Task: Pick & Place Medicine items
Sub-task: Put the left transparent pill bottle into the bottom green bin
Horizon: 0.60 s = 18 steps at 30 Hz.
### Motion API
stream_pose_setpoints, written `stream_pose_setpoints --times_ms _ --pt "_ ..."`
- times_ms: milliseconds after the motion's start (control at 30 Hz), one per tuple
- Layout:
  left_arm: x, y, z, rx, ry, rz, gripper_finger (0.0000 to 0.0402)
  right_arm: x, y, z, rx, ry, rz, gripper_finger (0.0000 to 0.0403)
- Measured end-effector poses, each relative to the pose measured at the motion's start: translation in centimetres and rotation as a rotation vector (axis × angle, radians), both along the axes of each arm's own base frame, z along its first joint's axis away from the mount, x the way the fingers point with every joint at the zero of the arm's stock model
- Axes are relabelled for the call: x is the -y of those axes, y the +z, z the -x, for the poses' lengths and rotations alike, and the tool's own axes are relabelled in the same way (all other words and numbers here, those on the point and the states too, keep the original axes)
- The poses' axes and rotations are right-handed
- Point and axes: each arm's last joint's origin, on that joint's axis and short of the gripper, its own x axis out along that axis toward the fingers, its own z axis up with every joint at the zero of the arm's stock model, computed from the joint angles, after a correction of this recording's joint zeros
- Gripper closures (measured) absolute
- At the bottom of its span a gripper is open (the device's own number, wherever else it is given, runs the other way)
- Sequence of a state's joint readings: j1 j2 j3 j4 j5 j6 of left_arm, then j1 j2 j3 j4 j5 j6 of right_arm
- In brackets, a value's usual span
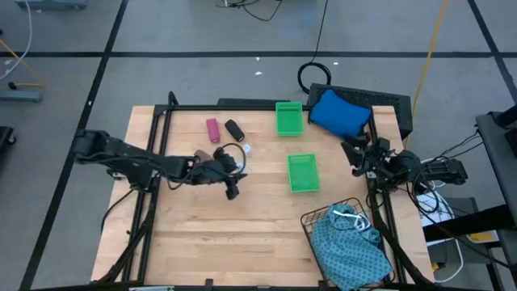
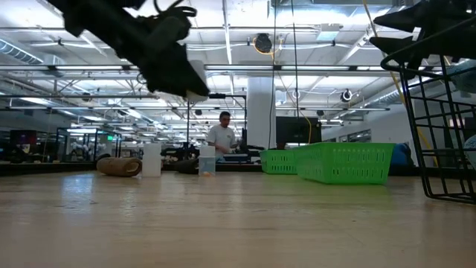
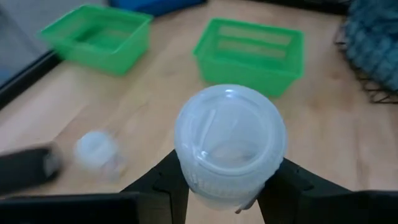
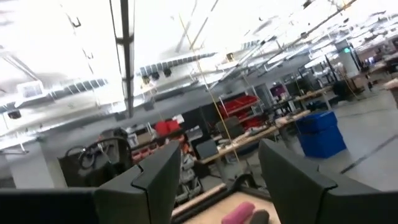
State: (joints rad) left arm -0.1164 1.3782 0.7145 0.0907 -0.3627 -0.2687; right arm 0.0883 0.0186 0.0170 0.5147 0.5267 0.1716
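Note:
My left gripper (image 1: 234, 174) is over the table's middle, raised above the tabletop (image 2: 172, 68), shut on a small white round-topped vial (image 3: 229, 144). Another white vial (image 3: 96, 151) stands on the wood beside it and also shows in the high view (image 1: 246, 149). A magenta-pink cylinder (image 1: 212, 130) and a black cylinder (image 1: 234, 129) lie at the far middle. A brownish cylinder (image 2: 119, 165) lies on the table in the low view. My right gripper (image 1: 354, 153) is open and empty at the right edge, its fingers (image 4: 155, 180) aimed at the room. My left gripper pinches the white vial's body (image 3: 186, 177) just below the cap, one finger (image 3: 165, 183) on each of two opposite sides. The cap's round top (image 3: 230, 127) faces the wrist camera. The vial is lifted clear of the table.
Two green trays stand right of the left gripper, one near the middle (image 1: 303, 173) and one at the far edge (image 1: 289, 118). A blue bag (image 1: 339, 113) lies at the far right. A wire basket (image 1: 323, 220) with teal cloth (image 1: 351, 246) stands at the near right. A person (image 2: 222, 138) stands far behind.

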Motion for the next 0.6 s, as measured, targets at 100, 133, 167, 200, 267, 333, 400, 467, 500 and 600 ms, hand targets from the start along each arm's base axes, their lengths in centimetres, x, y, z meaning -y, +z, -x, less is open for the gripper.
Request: stream_pose_setpoints --times_ms 100,133,167,200,267,333,400,467,500,600 --pt "-0.2 -0.5 -1.6 0.000 -0.063 -0.010 0.0258 0.0 0.2 0.0 0.019 0.001 0.001 0.0195" --pt "-0.2 -0.5 -2.2 -0.008 -0.080 -0.014 0.0258 0.0 0.2 0.0 0.023 0.001 -0.002 0.0195" --pt "-0.3 -0.5 -2.7 -0.013 -0.091 -0.017 0.0258 0.0 0.2 -0.2 0.013 0.004 -0.008 0.0195" --pt "-0.3 -0.4 -3.2 -0.013 -0.106 -0.018 0.0258 0.0 0.0 -0.4 -0.015 0.009 -0.016 0.0194" --pt "-0.3 -0.2 -4.0 -0.028 -0.122 -0.029 0.0258 -0.1 -0.5 -1.2 -0.139 0.015 -0.021 0.0194" --pt "-0.2 -0.1 -5.0 -0.045 -0.148 -0.048 0.0258 -0.2 0.9 -1.9 -0.205 0.017 -0.023 0.0194" --pt "-0.1 -0.2 -5.7 -0.068 -0.165 -0.073 0.0258 -0.2 2.5 -2.8 -0.238 0.015 -0.021 0.0194" --pt "-0.1 -0.2 -6.5 -0.073 -0.179 -0.095 0.0258 -0.4 3.3 -4.4 -0.331 0.020 0.009 0.0193" --pt "-0.1 -0.3 -6.9 -0.076 -0.189 -0.098 0.0258 -0.6 3.4 -5.5 -0.394 0.031 0.031 0.0193" --pt "-0.2 -0.6 -7.8 -0.098 -0.211 -0.084 0.0258 -1.0 4.4 -8.8 -0.513 0.065 0.087 0.0191"
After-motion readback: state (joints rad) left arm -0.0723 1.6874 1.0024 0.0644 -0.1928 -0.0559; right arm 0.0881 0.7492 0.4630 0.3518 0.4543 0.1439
